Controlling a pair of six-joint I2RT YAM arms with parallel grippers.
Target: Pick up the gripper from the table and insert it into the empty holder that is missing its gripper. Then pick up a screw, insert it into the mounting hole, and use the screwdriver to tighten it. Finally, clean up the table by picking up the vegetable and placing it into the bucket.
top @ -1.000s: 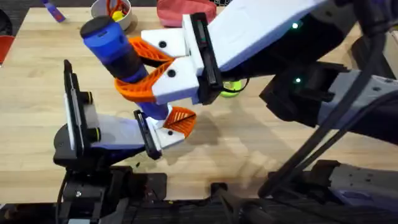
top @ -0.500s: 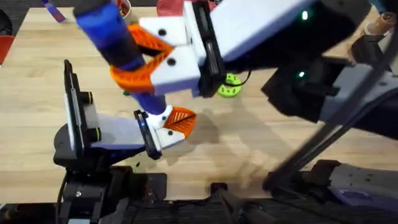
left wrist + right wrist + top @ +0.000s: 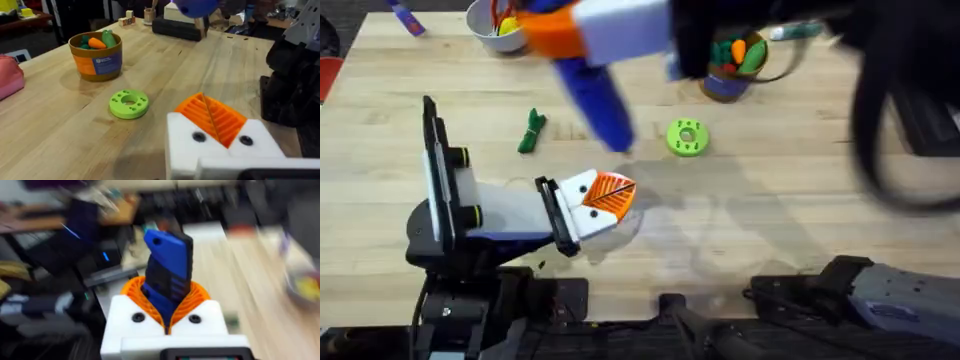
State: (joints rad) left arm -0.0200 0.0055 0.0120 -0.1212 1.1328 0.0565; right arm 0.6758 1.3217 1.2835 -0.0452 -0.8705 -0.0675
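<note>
Screwdriver [image 3: 592,90] is the thing in play, but nearest the arm bases sits the left claw [image 3: 600,198], low on the worktop [image 3: 770,200] just left of centre, its white blocks closed with the orange ribbed pads [image 3: 210,116] meeting in a wedge; whether anything is pinched between them I cannot tell. It seems parked there to keep that fingertip assembly steady for the screw. Just beyond it lie the dark green vegetable [image 3: 531,131], to the left and free on the wood, and a green ring [image 3: 687,138], to the right; both are apart from the claw. Above them the right claw [image 3: 570,35] hangs high, reaching across from the right, clamped on the blue screwdriver; its wrist view shows the blue body [image 3: 167,275] seated in the V of the orange pads, which suits a round tool that must not twist. The tool slants down toward the left claw, its tip near but not touching, so I judge the tightening step is being approached or left, and cannot say which. Farther back stands the bucket [image 3: 96,54], already holding a carrot and green toys, and a bowl [image 3: 495,25] sits at the far left. Clean-up is not yet done, since the vegetable is outside the bucket.
</note>
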